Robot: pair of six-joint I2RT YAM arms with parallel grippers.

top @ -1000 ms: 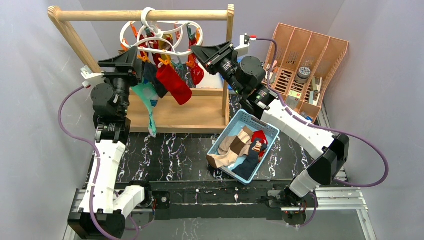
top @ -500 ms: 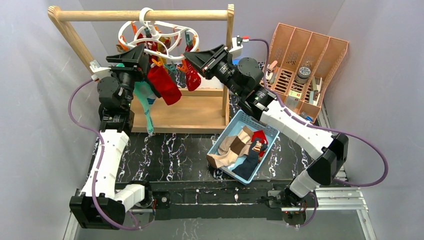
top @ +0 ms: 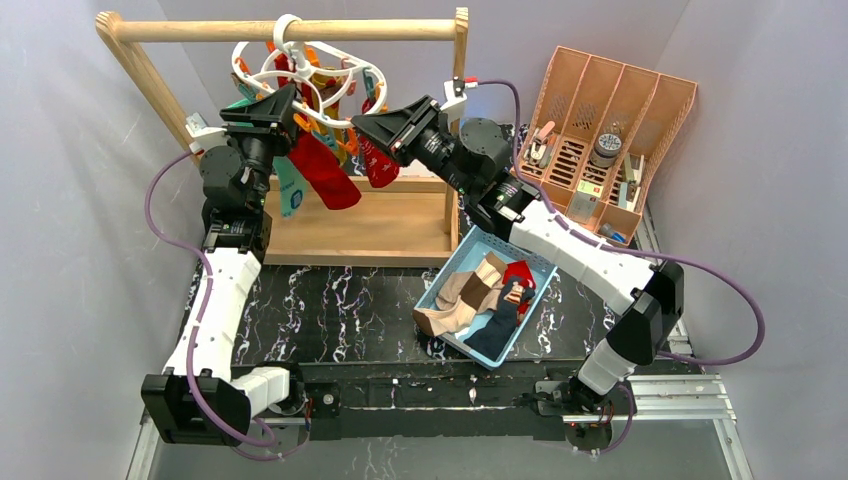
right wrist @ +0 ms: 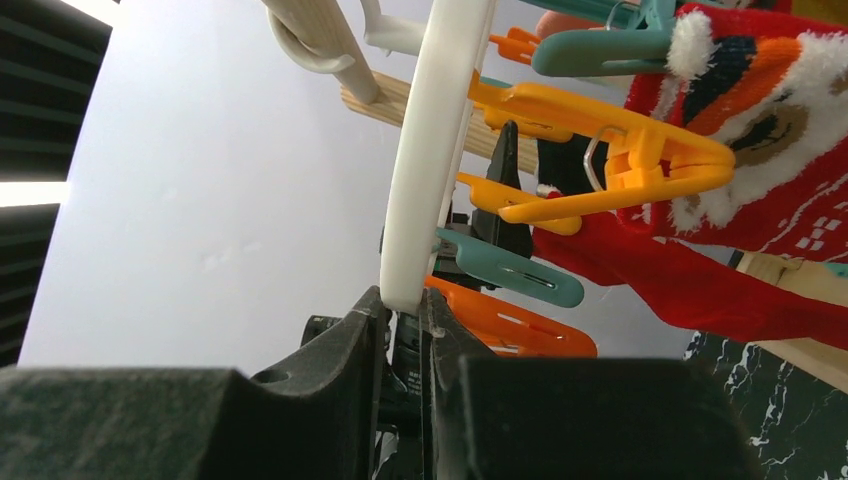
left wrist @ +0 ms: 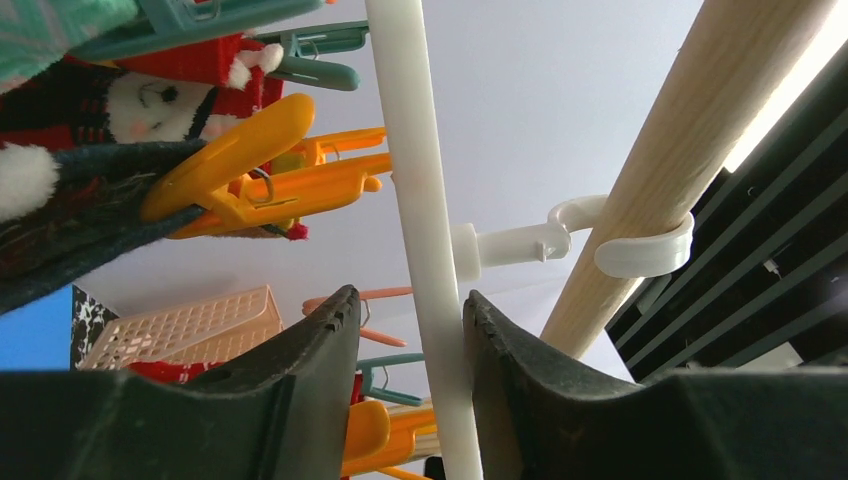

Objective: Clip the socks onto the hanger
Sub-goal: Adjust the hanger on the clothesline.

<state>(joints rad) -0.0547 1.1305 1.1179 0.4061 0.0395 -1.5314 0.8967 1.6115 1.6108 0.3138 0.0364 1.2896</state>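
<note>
The white ring hanger (top: 310, 68) hangs by its hook (top: 288, 28) from the wooden rail (top: 200, 32), tilted, with orange and teal clips. A red sock (top: 322, 172), a teal sock (top: 290, 195) and a patterned red sock (top: 377, 160) dangle from it. My left gripper (top: 284, 97) is open around the ring's left side; in the left wrist view the white bar (left wrist: 415, 150) touches the right finger of that gripper (left wrist: 408, 297), with a gap to the left one. My right gripper (top: 362, 126) is shut on the ring's right edge (right wrist: 435, 150), pinched at its tips (right wrist: 403, 297). More socks (top: 480, 295) lie in the blue basket (top: 540, 262).
The wooden rail frame has a flat base (top: 360, 225) and upright posts (top: 460, 110) close to both arms. A pink slotted organizer (top: 610, 130) stands at the back right. The black marbled table (top: 330, 310) lies in front of the frame.
The right gripper and the hanger have shifted left, and the ring has tilted with the socks swinging left. The left jaws have narrowed around the ring.
</note>
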